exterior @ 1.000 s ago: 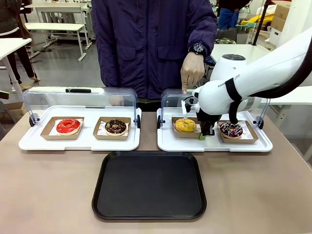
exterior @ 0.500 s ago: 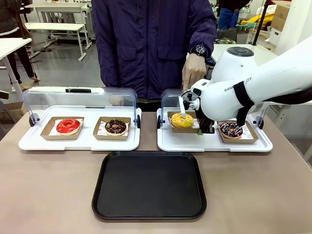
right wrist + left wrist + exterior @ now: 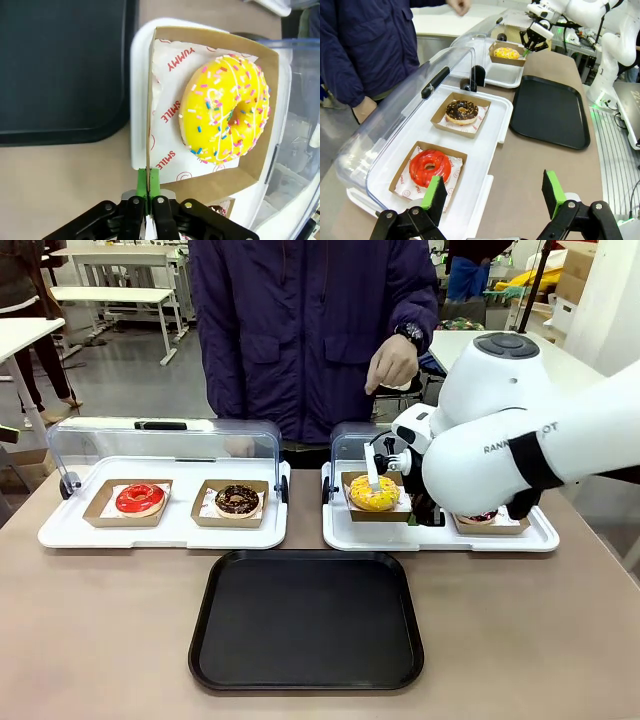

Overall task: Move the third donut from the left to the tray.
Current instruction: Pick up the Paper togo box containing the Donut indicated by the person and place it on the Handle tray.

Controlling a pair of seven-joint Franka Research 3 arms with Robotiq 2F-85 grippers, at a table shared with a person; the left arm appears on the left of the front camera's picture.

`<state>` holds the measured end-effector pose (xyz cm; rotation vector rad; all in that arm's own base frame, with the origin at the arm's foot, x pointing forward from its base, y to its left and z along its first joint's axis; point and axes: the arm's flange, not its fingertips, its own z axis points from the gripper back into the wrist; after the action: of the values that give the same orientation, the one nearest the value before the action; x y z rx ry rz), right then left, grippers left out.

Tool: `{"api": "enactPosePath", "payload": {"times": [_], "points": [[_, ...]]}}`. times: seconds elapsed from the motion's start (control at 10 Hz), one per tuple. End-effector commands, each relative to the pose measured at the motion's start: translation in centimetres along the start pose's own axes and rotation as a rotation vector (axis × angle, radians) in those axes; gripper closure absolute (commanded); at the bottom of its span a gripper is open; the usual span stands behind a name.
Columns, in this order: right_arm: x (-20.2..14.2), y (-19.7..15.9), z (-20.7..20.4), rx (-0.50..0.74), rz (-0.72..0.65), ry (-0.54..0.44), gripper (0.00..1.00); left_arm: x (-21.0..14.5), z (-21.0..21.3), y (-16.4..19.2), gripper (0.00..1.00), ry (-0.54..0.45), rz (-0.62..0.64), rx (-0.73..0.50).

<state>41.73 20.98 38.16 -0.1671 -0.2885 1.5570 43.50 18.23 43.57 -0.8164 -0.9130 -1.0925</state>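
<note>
**Third donut from the left (image 3: 374,492) carried by one cardboard edge**

The yellow sprinkled ring sits in its brown cardboard holder (image 3: 259,150), right of centre in the front view. It is over the right-hand white tray (image 3: 340,536) and seems to hang just above it. The right gripper (image 3: 148,181) has its green pads pressed tight together on a single thin side wall of the holder, at the bottom of the right wrist view. The left gripper (image 3: 492,192) stands wide apart and holds nothing, low in the left wrist view.

The black tray (image 3: 305,680) lies in the lower centre of the front view, bare and close by.

The grip looks like the weak point. With only one wall pinched, the donut's weight sits off to the side, so the holder may sag or twist and let the donut slide out. The thin card could also slip or tear under a quick swing. The holder's low side could catch the white tray's rim on the way across. The clear lid (image 3: 350,445) stands just behind it.
</note>
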Motion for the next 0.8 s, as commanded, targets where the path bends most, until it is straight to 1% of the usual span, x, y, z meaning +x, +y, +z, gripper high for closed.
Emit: {"api": "enactPosePath", "payload": {"times": [0.0, 0.1, 0.3, 0.4, 0.5, 0.6, 0.7], "points": [[1.0, 2.1, 1.3, -0.022, -0.042, 0.015, 0.98, 0.2, 0.0, -0.1, 0.0, -0.003, -0.008, -0.001], [2.2, 3.8, 1.7, -0.028, -0.059, 0.017, 0.98, 0.2, 0.0, -0.1, 0.0, -0.003, -0.008, -0.001], [2.9, 5.4, 2.5, -0.041, -0.082, 0.029, 0.98, 0.2, 0.0, -0.1, 0.0, -0.003, -0.008, -0.001], [3.7, 6.9, 3.1, -0.052, -0.114, 0.006, 0.98, 0.2, 0.0, -0.1, 0.0, -0.003, -0.008, -0.001], [3.3, 6.9, 3.3, 0.021, -0.068, 0.01, 0.98, 0.2, 0.0, -0.1, 0.0, -0.003, -0.008, -0.001], [3.1, 5.3, 2.3, -0.021, -0.07, -0.008, 0.98, 0.2, 0.0, -0.1, 0.0, -0.003, -0.008, -0.001], [3.1, 5.3, 2.3, -0.021, -0.07, -0.008, 0.98, 0.2, 0.0, -0.1, 0.0, -0.003, -0.008, -0.001]]}}
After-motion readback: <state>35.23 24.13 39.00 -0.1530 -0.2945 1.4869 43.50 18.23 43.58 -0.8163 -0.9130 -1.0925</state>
